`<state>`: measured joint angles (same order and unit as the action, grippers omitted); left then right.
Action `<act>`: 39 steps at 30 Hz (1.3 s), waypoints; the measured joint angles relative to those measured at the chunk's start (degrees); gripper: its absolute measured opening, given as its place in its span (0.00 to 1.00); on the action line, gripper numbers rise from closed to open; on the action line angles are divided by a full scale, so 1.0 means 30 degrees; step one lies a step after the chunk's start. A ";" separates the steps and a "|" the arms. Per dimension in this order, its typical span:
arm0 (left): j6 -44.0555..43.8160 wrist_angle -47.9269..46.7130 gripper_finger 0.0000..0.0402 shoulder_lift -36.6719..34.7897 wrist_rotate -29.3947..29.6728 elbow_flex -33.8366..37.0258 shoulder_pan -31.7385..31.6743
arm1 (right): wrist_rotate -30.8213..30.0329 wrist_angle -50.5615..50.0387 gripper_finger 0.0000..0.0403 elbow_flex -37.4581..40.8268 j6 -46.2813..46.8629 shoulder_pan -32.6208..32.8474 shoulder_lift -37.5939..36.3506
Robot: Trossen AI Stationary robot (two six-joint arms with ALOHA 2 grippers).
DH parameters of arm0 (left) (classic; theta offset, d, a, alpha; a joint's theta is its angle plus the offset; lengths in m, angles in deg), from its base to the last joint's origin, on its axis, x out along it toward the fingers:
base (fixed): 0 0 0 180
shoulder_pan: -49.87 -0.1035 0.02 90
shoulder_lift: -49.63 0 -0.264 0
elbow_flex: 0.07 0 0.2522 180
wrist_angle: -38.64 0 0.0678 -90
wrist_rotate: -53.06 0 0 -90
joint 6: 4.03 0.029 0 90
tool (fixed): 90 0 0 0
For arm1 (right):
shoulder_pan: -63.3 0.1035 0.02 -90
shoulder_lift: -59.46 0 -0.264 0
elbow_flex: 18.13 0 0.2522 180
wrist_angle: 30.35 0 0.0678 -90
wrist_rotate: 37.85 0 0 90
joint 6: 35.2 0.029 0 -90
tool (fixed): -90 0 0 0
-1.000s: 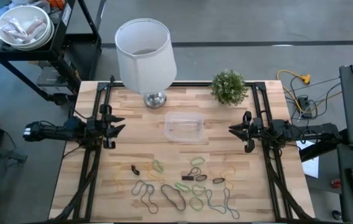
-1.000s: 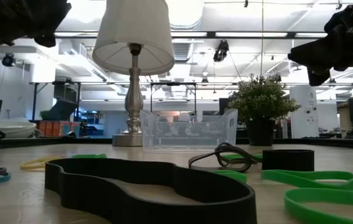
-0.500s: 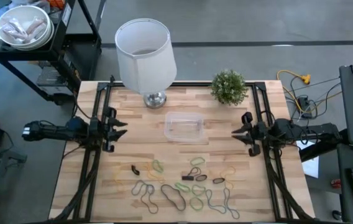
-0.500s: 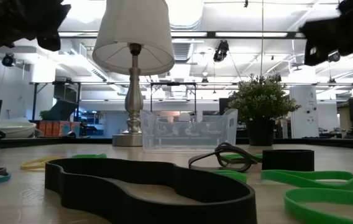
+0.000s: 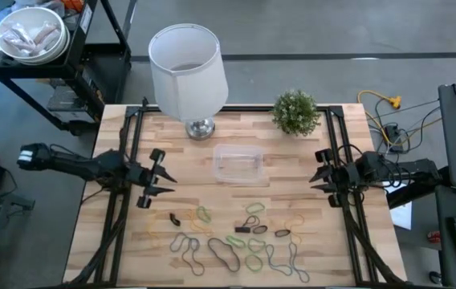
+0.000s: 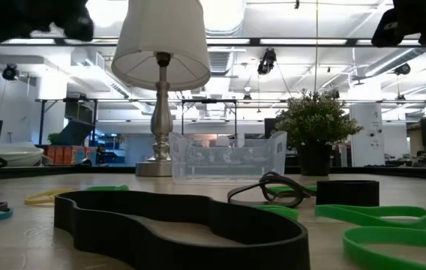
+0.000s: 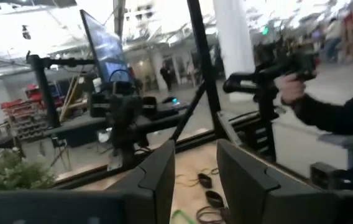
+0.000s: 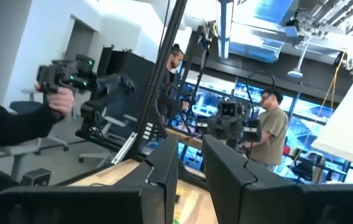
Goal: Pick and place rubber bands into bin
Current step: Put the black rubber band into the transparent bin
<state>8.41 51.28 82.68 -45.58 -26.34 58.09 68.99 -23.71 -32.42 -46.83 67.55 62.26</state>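
The rubber bands (image 5: 236, 233) lie scattered flat on the wooden table near its near edge, in green, tan, black and grey; the low view shows a wide black band (image 6: 175, 221) and green bands (image 6: 393, 225) up close. The clear bin (image 5: 237, 164) stands on its base at the table's middle and also shows in the low view (image 6: 228, 157). My left gripper (image 5: 157, 178) hovers open left of the bin, above bare wood. My right gripper (image 5: 320, 170) hovers open over the table's right side, level with the bin. Both wrist views show a gap between the fingers (image 7: 195, 174) (image 8: 191, 168).
A white-shaded lamp (image 5: 188, 72) and a small potted plant (image 5: 295, 112) stand along the far edge. Black frame rails (image 5: 120, 217) run down both table sides. A cart with a white bowl (image 5: 29, 36) stands off the far left corner. People show beyond the table in the wrist views.
My left gripper has swung out toward the table's middle and near edge, closer to the rubber bands. My right gripper has drawn back slightly toward the table's right edge and risen. The bands and the bin have stayed where they were.
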 joint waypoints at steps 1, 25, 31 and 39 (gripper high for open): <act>0.0390 -0.0026 0.26 0.0793 0.0368 -0.0628 0.0034 | -0.0005 0.0002 0.17 0.0000 -0.0088 0.0000 0.0000; -0.7796 -2.2074 0.26 1.4247 0.9267 -1.6175 0.7409 | -0.0109 -0.3278 0.17 -0.2256 -0.2617 0.0000 0.0871; -1.1822 -2.4180 0.26 1.6665 0.9788 -1.6219 0.9160 | -0.0102 -0.3306 0.17 -0.2937 -0.3768 0.0002 0.2569; -1.5173 -2.5486 0.26 1.9427 0.9987 -1.6212 1.0137 | -0.0095 -0.3301 0.17 -0.3593 -0.4285 0.0000 0.5031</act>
<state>-37.11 -25.18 140.96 -15.62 -74.98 88.51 68.70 -33.62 -43.20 -59.69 67.55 77.36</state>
